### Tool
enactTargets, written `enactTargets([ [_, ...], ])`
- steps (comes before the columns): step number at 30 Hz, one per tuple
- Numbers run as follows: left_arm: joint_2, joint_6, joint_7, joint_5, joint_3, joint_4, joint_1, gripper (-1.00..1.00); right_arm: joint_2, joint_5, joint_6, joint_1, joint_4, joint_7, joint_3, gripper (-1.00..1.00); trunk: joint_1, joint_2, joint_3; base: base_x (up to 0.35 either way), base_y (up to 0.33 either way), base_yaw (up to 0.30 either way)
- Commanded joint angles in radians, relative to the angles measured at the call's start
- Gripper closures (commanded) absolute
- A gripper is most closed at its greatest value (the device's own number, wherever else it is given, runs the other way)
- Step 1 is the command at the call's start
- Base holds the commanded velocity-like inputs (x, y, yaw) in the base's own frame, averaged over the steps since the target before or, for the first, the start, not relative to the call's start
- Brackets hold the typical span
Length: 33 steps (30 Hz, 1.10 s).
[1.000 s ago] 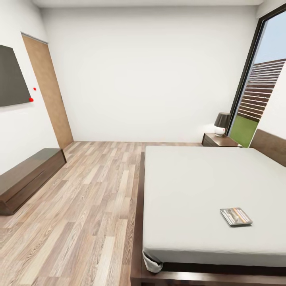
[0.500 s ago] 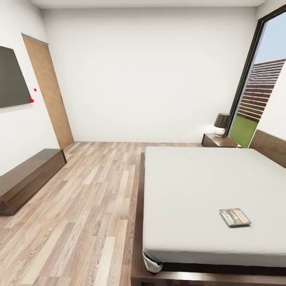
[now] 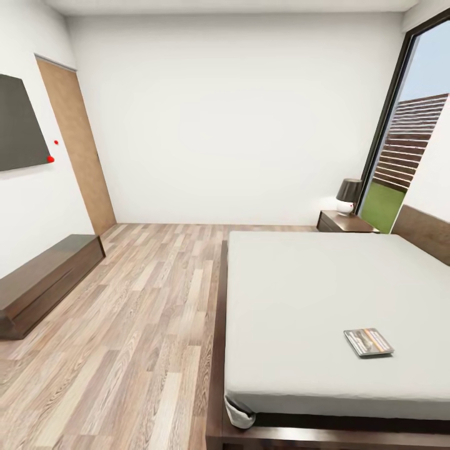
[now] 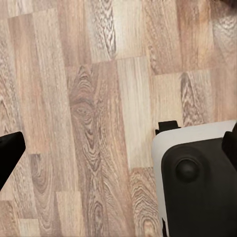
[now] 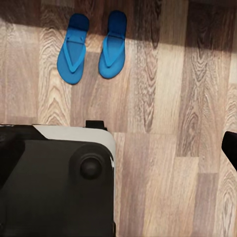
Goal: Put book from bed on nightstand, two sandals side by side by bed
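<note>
In the head view the book (image 3: 369, 342), dark with an orange band, lies flat on the pale mattress of the bed (image 3: 300, 294), towards its near long side. The nightstand (image 3: 345, 221) stands by the headboard at the far side. The right wrist view looks down on two blue sandals (image 5: 73, 48) (image 5: 113, 44) lying side by side on the plank floor, well apart from my right gripper (image 5: 118, 148), which is open and holds nothing. My left gripper (image 4: 118, 148) hangs open over bare floor, its black fingertips (image 4: 9, 153) at the picture's edges.
A lamp (image 3: 349, 195) sits on the nightstand. A long low dark cabinet (image 3: 44, 281) lines the left wall under a dark screen (image 3: 19, 122), with a wooden door (image 3: 78, 147) beyond. A tall window (image 3: 406, 144) is at the right. My base (image 5: 54, 182) shows under both wrists.
The head view has shifted very slightly, so the book sits a touch further left in the picture. Nothing in the room has moved.
</note>
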<state>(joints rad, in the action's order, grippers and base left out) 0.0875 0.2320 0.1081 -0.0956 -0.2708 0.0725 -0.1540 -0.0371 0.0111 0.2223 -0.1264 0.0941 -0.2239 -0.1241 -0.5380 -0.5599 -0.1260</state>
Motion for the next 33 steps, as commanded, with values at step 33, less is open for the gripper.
enactTargets([
  [33, -0.003, 0.004, 0.002, -0.009, -0.010, 0.000, 0.000, -1.00, -0.001, 0.003, 0.002, -0.001, -0.011, -0.005, -0.004, -1.00, 0.088, 0.160, 0.070, 0.000, 0.000, 0.000],
])
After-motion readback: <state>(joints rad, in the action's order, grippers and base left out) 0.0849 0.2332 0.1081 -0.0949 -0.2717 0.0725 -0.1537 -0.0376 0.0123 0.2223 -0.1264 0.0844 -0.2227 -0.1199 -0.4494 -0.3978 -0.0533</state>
